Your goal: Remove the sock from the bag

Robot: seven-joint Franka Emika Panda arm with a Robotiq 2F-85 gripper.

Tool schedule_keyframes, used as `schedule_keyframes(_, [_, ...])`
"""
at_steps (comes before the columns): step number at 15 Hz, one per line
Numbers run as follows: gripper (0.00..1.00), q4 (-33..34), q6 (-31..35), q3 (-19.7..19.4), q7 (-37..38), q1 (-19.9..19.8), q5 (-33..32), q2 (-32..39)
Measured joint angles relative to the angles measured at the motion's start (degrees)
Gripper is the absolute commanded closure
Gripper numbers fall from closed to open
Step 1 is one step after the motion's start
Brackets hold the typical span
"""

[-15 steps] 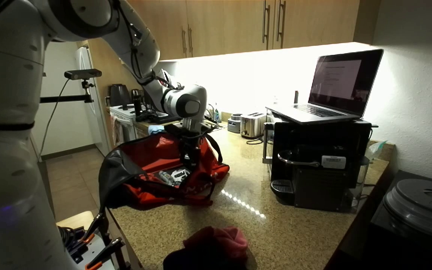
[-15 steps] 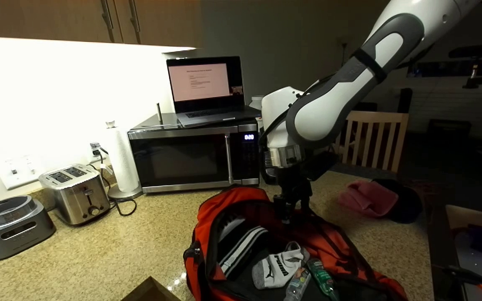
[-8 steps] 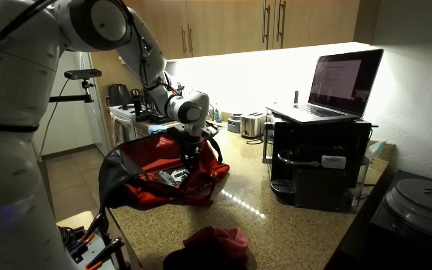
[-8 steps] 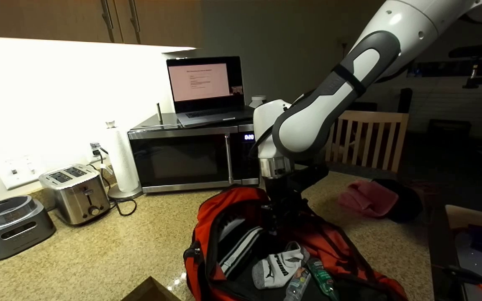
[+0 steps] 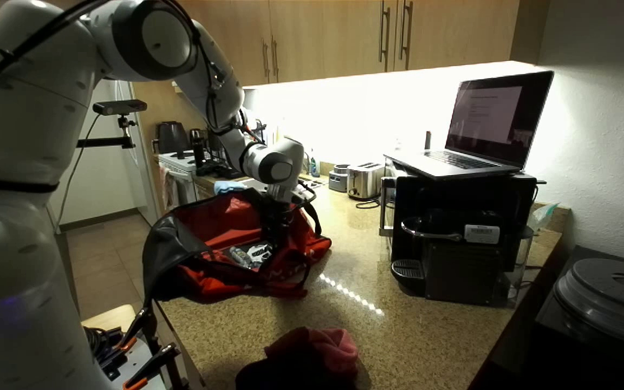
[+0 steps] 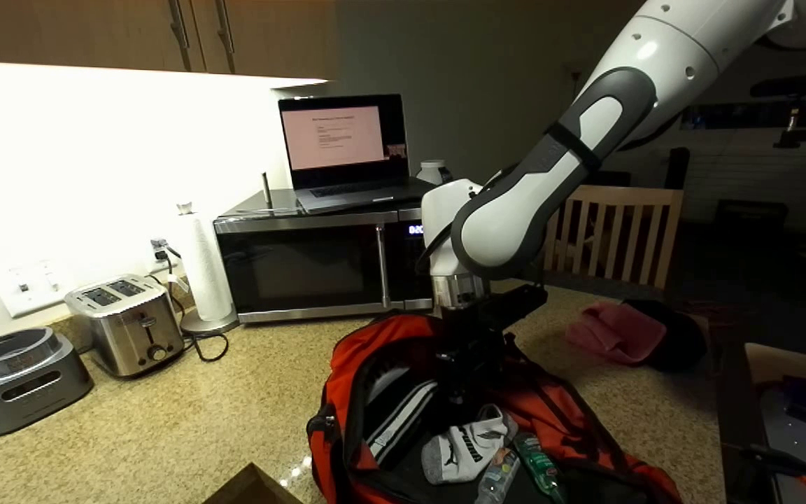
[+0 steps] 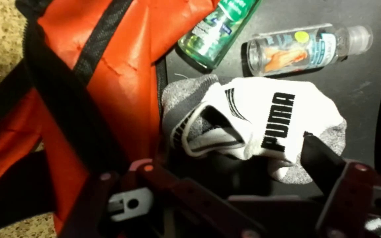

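Observation:
The white and grey sock (image 7: 276,115) lies on the dark floor of the red bag (image 7: 124,102), its cuff opening toward the left in the wrist view. My gripper (image 7: 236,148) is low inside the bag, its jaws wide apart and nothing gripped. One of its fingers (image 7: 322,162) overlaps the sock's grey end in that view; whether it touches cannot be told. The other fingertip is lost in shadow near the cuff. In an exterior view the gripper (image 6: 457,392) hangs just beyond the sock (image 6: 462,451), within the bag's mouth (image 6: 350,371).
A clear bottle (image 7: 293,53) and a green bottle (image 7: 217,36) lie beside the sock. A black-and-white striped item (image 6: 403,420) sits in the bag too. Pink cloth (image 6: 616,332) rests on the counter. A microwave (image 6: 319,269) stands behind the bag, and a brown box (image 6: 252,486) in front.
The arm has come down, lowering my gripper deeper into the bag and closer to the sock. Its jaws have stayed apart. Sock, bottles and bag look unmoved.

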Motion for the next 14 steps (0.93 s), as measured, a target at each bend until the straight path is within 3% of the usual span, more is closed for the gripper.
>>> schedule_keyframes(14, [0.00,-0.60,-1.59,0.62,-0.92,0.00,1.72,1.45])
